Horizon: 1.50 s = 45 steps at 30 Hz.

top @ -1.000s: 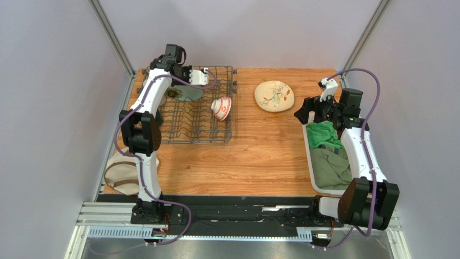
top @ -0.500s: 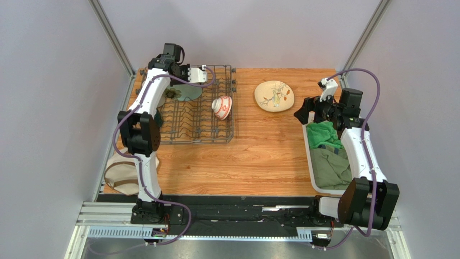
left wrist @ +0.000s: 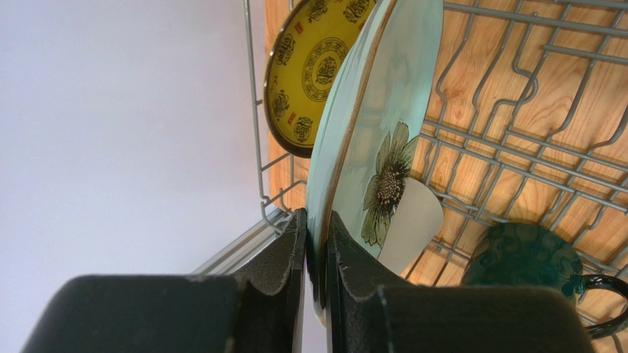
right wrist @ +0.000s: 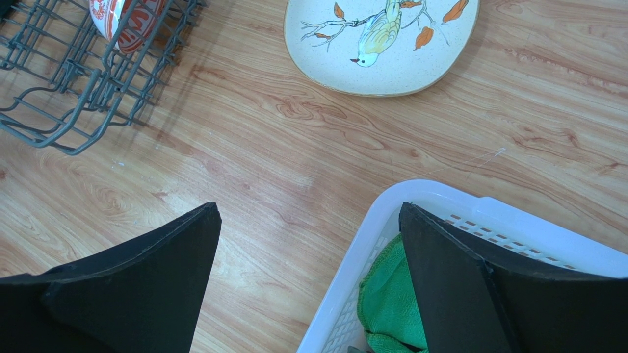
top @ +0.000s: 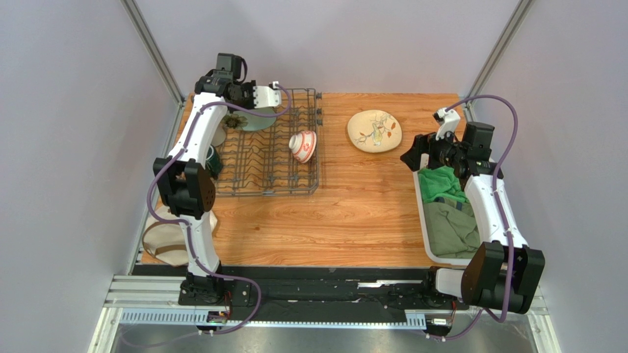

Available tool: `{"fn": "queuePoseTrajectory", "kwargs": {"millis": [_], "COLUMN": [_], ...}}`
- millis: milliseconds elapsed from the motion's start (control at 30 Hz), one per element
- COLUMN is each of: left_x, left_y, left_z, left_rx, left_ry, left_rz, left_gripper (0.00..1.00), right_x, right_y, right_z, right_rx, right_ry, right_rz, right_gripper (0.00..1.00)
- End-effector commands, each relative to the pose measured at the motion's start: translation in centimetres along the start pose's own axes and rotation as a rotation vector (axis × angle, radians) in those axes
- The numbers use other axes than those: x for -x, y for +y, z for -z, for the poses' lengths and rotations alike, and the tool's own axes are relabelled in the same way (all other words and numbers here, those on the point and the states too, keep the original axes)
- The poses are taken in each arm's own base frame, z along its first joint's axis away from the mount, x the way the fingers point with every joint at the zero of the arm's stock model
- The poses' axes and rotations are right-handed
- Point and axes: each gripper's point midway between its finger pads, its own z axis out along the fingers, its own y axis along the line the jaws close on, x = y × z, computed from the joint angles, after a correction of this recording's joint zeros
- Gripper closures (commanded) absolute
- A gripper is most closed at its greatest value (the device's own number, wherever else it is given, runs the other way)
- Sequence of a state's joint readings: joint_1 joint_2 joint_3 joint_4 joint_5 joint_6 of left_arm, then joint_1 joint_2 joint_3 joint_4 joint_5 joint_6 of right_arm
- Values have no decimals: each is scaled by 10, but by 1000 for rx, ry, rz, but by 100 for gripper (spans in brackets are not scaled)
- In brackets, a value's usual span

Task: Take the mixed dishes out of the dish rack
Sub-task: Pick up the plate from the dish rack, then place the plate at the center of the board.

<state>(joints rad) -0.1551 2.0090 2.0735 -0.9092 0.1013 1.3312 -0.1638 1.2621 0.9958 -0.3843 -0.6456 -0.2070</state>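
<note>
1. Grey walls are closing in a wooden desk (top: 332, 213), with the dish rack (top: 273, 173) sitting toward 10 o'clock from the desk's centre.
2. At the rack's far-left corner, the left hand (left wrist: 315, 220) is pinching the rim of the pale green flowered plate (left wrist: 383, 110), one finger on each face; the plate is standing on edge.
3. Just behind that plate, the yellow-and-dark patterned plate (left wrist: 309, 66) is leaning against the rack's wire side.
4. A dark green mug (left wrist: 523, 254) is sitting in the rack beside the flowered plate, its handle pointing to 3 o'clock in the left wrist view.
5. The small red-and-white bowl (top: 303, 145) is resting on its side near the rack's right edge.
6. The cream plate (top: 374, 130) is lying flat on the desk toward 1 o'clock, well apart from the rack.
7. The right hand (right wrist: 309, 272) is hovering with fingers spread wide and gripping nothing, over the far rim of a white basket (top: 424, 213) at 3 o'clock, which is holding green cloths (top: 442, 184).
</note>
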Motion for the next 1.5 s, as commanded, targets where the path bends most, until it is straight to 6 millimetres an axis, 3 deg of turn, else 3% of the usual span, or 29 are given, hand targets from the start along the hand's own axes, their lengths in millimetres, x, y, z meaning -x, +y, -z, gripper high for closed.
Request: {"fn": "queuePoseTrajectory", "kwargs": {"millis": [0,133,300,467,567,600,667,800,933,1100,1467], "left_x": [25,34,52,80,95,100,112,132,148,154,165], "left_y": [55,56,40,14,-17,-22,-42,-69,-89,-110,-139], "left_z": [76,99,119,147,154,167,170,196,208,209,210], "left_rx": [231,257,227,181,103,106,42,-18,-66,-112,-183], "left_ry": [-92,-132,-242,-380,-459,-488,-551,-672,-749,-772,-837], "left_rz": [-9,19,122,218,288,296,341,401,446,479,511], "left_gripper": [100,100,100,100,100,100,100,100,100,100,100], "right_x": [15,20,32,58,70,74,82,89,84,74,59], "right_y": [4,8,28,72,105,120,133,174,208,244,284], "right_z": [2,4,10,13,12,11,10,8,4,-2,-28], "right_rx": [17,29,96,182,254,290,313,408,497,572,629], "right_ry": [-49,-61,-86,-134,-157,-169,-190,-219,-207,-191,-142], "right_rz": [40,40,42,157,230,260,289,350,385,439,499], "right_gripper": [4,4,4,3,3,2,2,3,3,4,5]}}
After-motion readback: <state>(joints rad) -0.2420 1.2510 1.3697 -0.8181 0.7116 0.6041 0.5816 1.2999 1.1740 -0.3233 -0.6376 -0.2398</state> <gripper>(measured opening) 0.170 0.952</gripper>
